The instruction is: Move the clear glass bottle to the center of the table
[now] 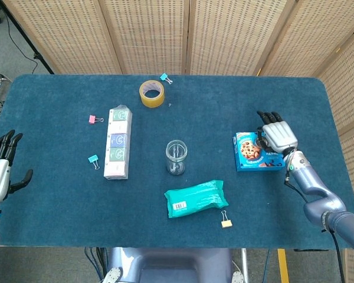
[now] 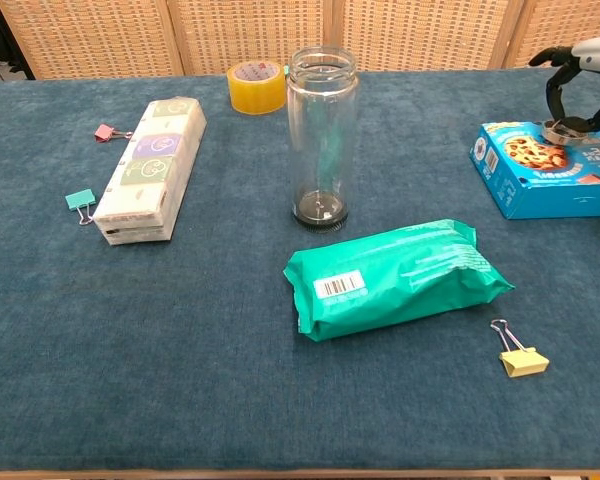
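My right hand (image 1: 280,136) is hovering over the blue cardboard cookie box (image 1: 255,152), fingers closing on a small round silver lid, well to the right of the clear glass bottle (image 1: 176,157) standing upright and lidless mid-table. My left hand (image 1: 0,168) is hanging open and empty far left of that bottle, partly cut off by the frame edge.

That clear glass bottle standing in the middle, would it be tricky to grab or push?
The clear glass bottle stands tall on a narrow base, so a push up high would probably tip it. It looks empty, so likely light, and the smooth glass may be slippery.
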You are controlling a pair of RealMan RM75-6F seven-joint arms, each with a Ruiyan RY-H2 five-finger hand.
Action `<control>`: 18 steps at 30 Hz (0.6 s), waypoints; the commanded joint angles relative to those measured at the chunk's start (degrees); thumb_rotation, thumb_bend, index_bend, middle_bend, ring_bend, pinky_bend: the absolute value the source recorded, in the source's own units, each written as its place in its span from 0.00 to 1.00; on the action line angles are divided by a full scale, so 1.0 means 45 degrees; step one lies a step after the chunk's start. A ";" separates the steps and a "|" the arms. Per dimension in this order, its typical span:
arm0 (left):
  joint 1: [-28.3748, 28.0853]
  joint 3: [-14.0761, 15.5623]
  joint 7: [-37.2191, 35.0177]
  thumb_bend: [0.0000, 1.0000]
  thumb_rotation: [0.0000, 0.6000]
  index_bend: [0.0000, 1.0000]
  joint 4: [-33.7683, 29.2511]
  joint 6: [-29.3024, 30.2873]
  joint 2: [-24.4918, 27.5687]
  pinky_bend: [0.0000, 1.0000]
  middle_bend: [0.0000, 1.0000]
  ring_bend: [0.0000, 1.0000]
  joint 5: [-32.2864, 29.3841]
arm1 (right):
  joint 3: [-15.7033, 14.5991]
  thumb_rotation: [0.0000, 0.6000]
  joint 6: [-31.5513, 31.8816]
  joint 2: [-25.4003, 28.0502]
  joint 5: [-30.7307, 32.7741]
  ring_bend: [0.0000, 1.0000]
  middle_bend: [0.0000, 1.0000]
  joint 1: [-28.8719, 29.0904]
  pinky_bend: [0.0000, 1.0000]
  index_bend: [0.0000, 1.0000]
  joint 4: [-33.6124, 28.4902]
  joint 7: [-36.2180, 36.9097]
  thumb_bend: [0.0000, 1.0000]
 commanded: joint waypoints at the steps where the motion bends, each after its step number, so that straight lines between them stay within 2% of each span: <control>1: -0.0008 -0.0009 -0.0037 0.34 1.00 0.00 0.0007 -0.0054 0.0016 0.00 0.00 0.00 -0.0008 | 0.0049 1.00 0.0307 0.0097 -0.0064 0.00 0.00 -0.0053 0.00 0.61 -0.0108 0.0018 0.56; 5: -0.0006 -0.0003 -0.0203 0.34 1.00 0.00 -0.0017 -0.0116 0.0072 0.00 0.00 0.00 0.0074 | 0.0208 1.00 0.0908 0.0531 -0.0094 0.00 0.00 -0.0164 0.00 0.62 -0.0652 -0.0207 0.57; 9: 0.0047 0.0047 -0.0434 0.34 1.00 0.00 -0.0075 -0.0073 0.0168 0.00 0.00 0.00 0.0304 | 0.0472 1.00 0.1616 0.1324 -0.0016 0.00 0.00 -0.0349 0.00 0.62 -0.1828 -0.0740 0.57; 18: 0.0280 0.0190 -0.1022 0.34 1.00 0.00 -0.0341 0.0157 0.0519 0.00 0.00 0.00 0.0818 | 0.1169 1.00 0.2833 0.3704 0.0377 0.00 0.00 -0.0712 0.00 0.62 -0.5923 -0.2786 0.57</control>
